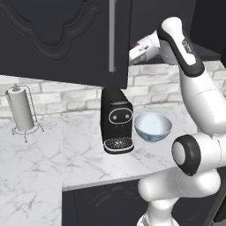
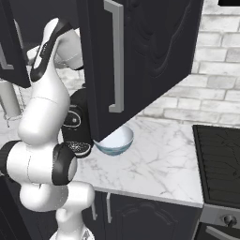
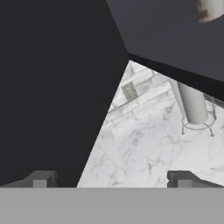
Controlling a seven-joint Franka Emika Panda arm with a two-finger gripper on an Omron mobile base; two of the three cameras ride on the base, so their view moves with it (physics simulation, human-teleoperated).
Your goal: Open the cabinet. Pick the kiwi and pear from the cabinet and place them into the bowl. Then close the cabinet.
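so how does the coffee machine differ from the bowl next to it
The coffee machine is black, boxy and tall; the bowl is pale blue-white, round and low. The machine has a closed body, while the bowl is open-topped and looks empty. Both stand upright on the marble counter, side by side.

cabinet [image 2: 145, 56]: black wall unit, ornate raised panels, silver bar handles, both doors swung open | bowl [image 1: 152, 126]: round, white with pale blue tint, upright on marble tabletop, just beside black coffee machine, under open door
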